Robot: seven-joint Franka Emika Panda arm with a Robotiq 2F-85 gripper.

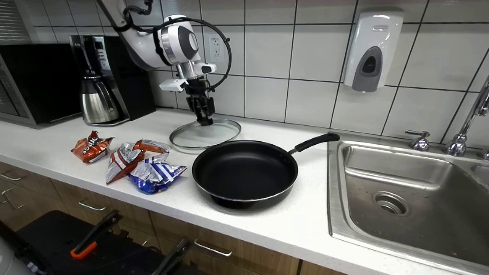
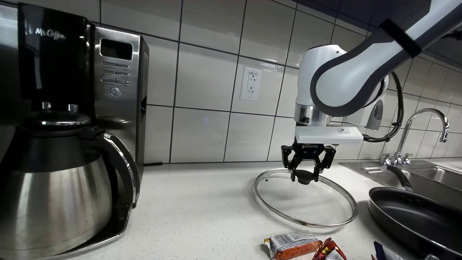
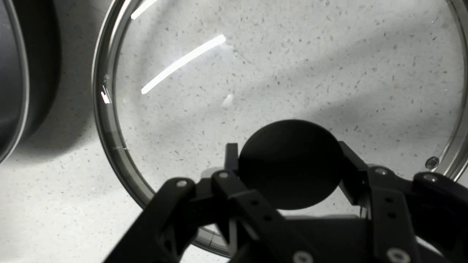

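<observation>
My gripper (image 2: 305,174) points straight down over a round glass lid (image 2: 306,206) on the white counter. Between its fingers is the lid's black knob (image 3: 290,164), and in the wrist view a pad meets it on either side, so the jaws are shut on it. In an exterior view the fingertips reach the middle of the lid (image 1: 206,133). Whether the metal rim rests fully on the counter I cannot tell. Beside the lid stands a black frying pan (image 1: 244,172), whose edge (image 3: 25,80) also shows at the left of the wrist view.
Several snack bags, including an orange one (image 1: 91,147) and a blue one (image 1: 156,176), lie near the lid. A coffee maker (image 1: 128,76) with a steel carafe (image 2: 57,206) stands along the wall. The pan's handle (image 1: 313,142) points toward the sink (image 1: 386,172).
</observation>
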